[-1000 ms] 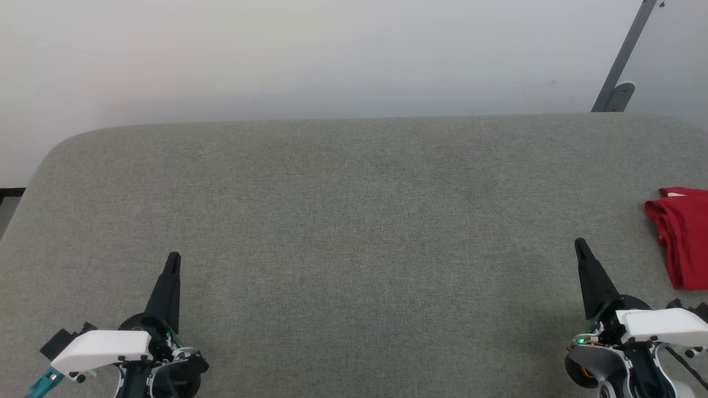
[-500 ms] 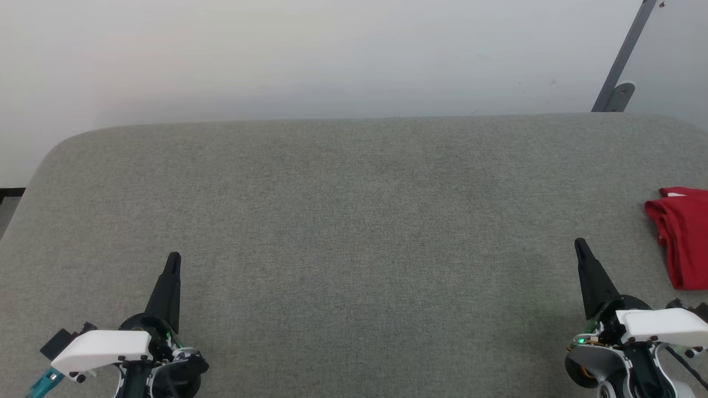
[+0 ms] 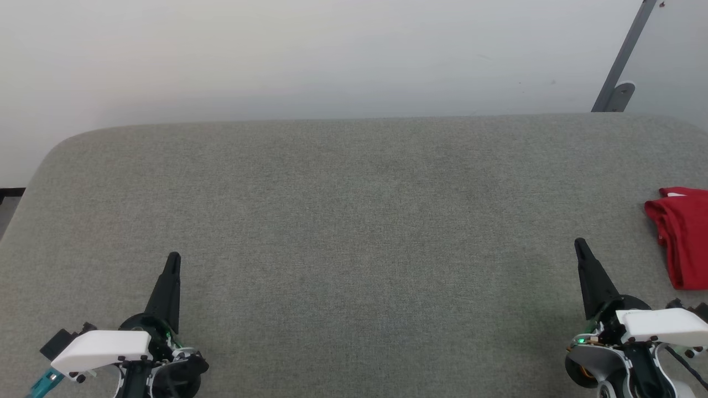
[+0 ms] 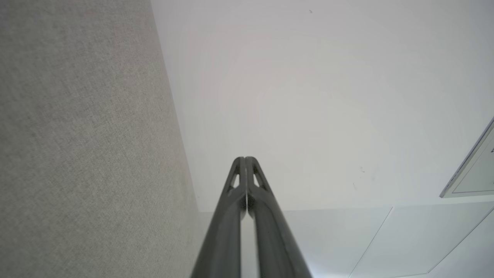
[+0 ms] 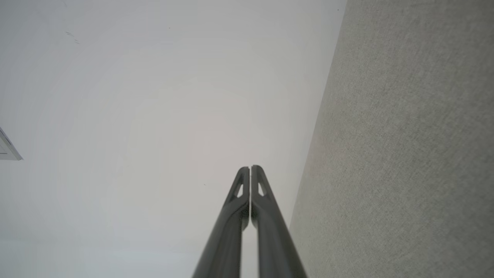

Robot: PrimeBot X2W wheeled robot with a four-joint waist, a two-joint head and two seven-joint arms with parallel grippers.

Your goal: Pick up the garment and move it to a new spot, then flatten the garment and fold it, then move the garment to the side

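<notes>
**Garment** (image 3: 683,237): bright red, gathered into a compact folded heap with a sliver of white at its far edge. It lies on the grey fabric-covered surface (image 3: 354,221) on the robot's right and is cut off by the head view's right border.

**Right gripper** (image 3: 580,244): at the near right of the surface, close to the garment's left side but apart from it, pointing away from the robot. The right wrist view shows its two dark fingers (image 5: 231,224) pressed together at the tips, with nothing between them.

**Left gripper** (image 3: 173,257): at the near left of the surface, well apart from the garment. In the left wrist view its fingers (image 4: 227,220) are likewise together and bare.

**Backdrop**: pale wall (image 3: 276,55), with a slanted grey metal bar (image 3: 625,52) at the upper right.
</notes>
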